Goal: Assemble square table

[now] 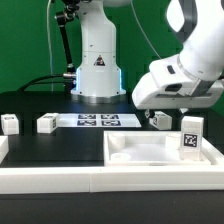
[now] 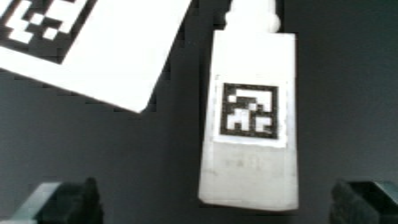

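Assembly barely begun: white square plastic tray (image 1: 150, 152) with one leg standing at a corner. Tool (image 2: 214, 200) wide, straddling white tagged block leg (image 2: 249, 120) at tray's twelve o'clock.

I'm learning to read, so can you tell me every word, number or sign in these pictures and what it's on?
No words or numbers can be read.
white plastic block leg: a black-and-white square tag, a pattern, no letters.
flat white marker board: tags of the same kind.
white robot base: a small dark triangle sign, too small to read.
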